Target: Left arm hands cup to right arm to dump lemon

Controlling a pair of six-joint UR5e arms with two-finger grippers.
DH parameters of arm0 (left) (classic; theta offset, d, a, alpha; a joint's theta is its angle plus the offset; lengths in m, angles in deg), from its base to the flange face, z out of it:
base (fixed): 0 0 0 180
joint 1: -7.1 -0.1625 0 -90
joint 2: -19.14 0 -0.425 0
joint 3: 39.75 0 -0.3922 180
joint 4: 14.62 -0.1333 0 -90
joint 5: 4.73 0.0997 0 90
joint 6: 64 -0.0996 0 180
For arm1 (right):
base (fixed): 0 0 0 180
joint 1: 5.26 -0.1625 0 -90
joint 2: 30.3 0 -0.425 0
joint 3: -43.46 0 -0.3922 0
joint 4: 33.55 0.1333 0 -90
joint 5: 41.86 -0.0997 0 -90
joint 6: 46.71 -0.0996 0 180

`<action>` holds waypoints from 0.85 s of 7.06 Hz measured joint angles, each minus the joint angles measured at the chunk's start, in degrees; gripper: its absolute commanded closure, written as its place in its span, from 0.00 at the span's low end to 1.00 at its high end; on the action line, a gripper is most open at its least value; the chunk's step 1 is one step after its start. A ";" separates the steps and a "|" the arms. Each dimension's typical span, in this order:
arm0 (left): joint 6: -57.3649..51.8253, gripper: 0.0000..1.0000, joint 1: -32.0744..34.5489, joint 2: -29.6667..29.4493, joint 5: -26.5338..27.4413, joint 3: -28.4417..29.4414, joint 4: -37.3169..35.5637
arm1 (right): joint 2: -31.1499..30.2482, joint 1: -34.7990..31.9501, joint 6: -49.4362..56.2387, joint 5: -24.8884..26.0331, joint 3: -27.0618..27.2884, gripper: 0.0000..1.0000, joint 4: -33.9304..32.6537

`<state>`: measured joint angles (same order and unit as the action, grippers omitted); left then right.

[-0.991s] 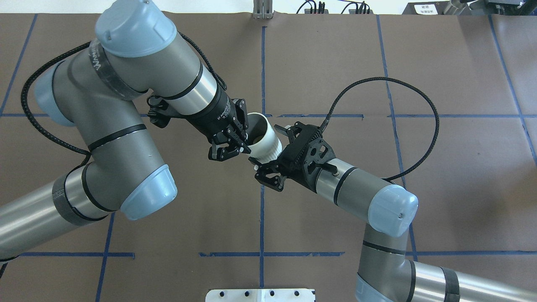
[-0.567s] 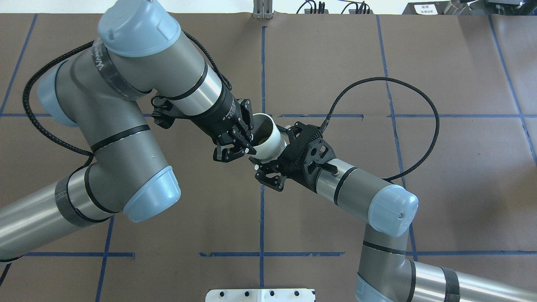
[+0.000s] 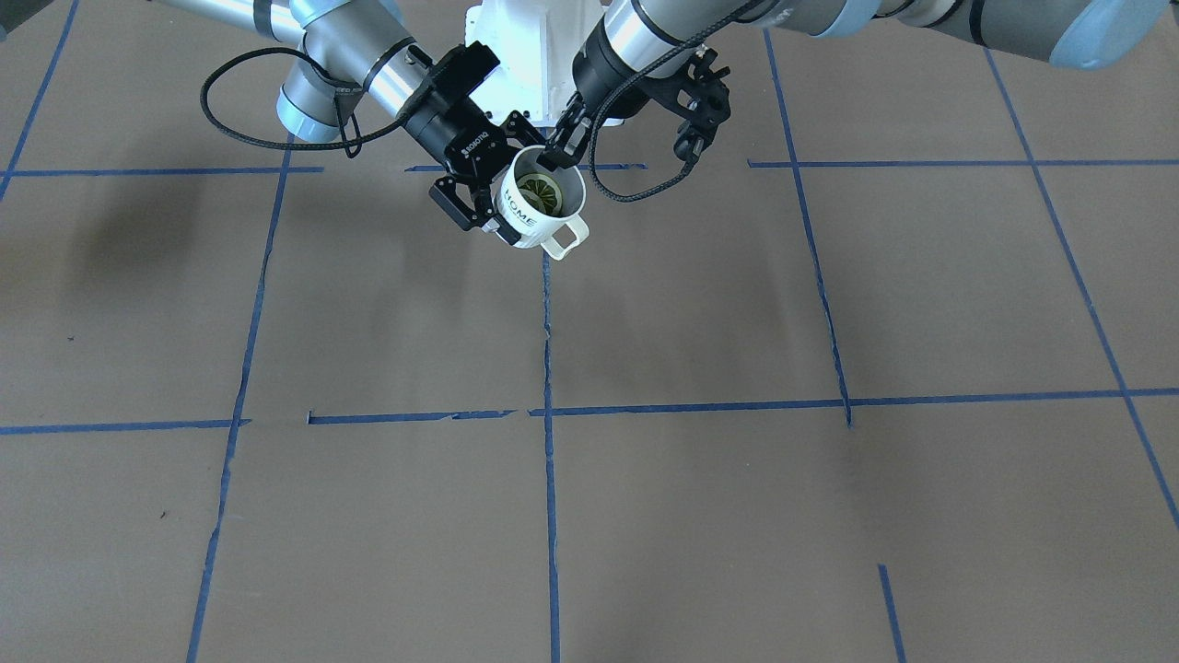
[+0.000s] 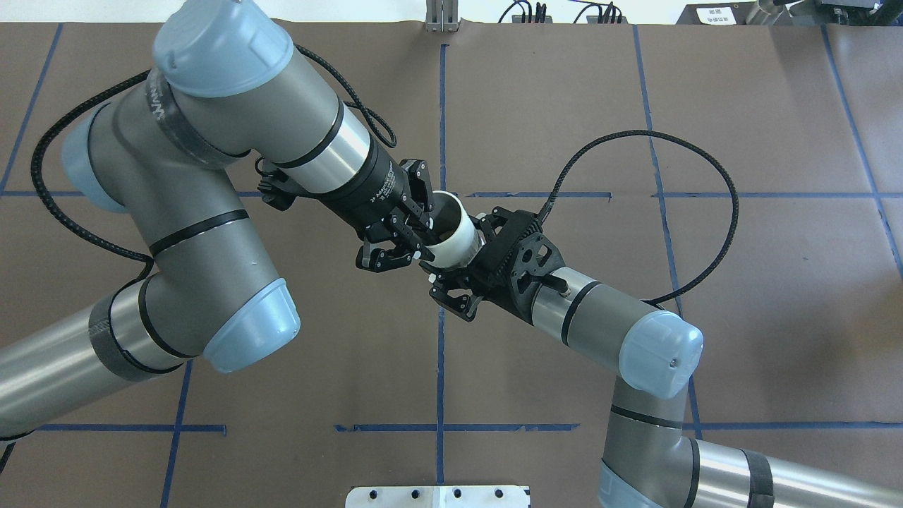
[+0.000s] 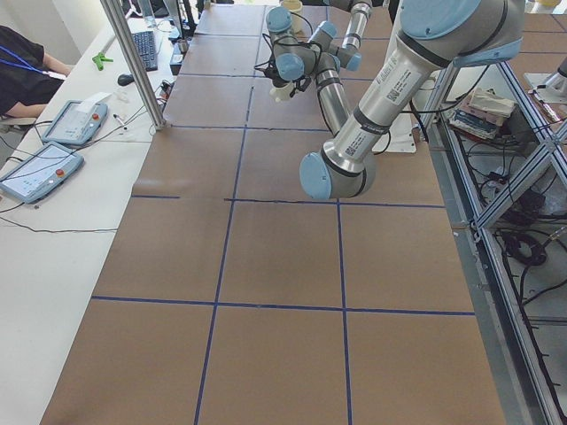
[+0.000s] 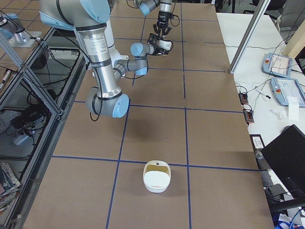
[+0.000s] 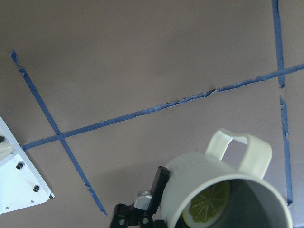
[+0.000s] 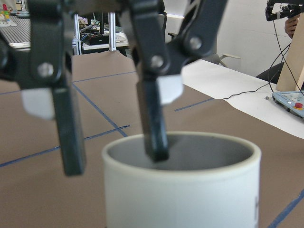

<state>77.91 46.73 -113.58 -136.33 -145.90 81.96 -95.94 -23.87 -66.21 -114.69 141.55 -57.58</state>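
The white "HOME" cup (image 3: 527, 217) hangs in the air over the table's middle, tilted. The lemon slice (image 3: 539, 191) lies inside it and also shows in the left wrist view (image 7: 209, 207). My left gripper (image 4: 417, 231) is opening to let go of the cup's rim (image 4: 462, 236), with one finger (image 8: 153, 137) inside the mouth and one outside. My right gripper (image 4: 455, 248), lettered ROBOTIQ, is closed on the cup. Its fingers stand on either side of the cup's body, from the base end. The cup's handle (image 7: 237, 149) points away from both grippers.
Brown table with a blue tape grid. A white bowl-like container (image 6: 157, 176) sits far off at the table's right end. The robot's white base plate (image 4: 437, 496) is at the near edge. Teach pendants (image 5: 40, 168) and a seated person are on the operators' side.
My left arm has carried the cup to the right, deeper between the right gripper's fingers. The right arm has not moved.
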 measured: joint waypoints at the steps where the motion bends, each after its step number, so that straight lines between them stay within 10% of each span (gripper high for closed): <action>1: -1.90 0.00 3.24 0.82 -2.83 0.06 0.12 | -0.10 0.03 -0.01 -0.01 0.00 0.66 -0.05; 4: -19.82 0.00 11.28 9.06 -10.59 -0.22 -0.05 | -0.34 -0.16 0.03 -0.11 0.00 0.71 -0.56; 6: -34.79 0.00 10.68 13.70 -3.02 -0.56 -0.04 | -0.40 -0.78 -0.15 -0.14 0.14 0.78 -2.80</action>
<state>43.12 57.41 -99.88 -139.34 -146.47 81.92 -96.34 -24.65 -66.35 -114.83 141.69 -60.38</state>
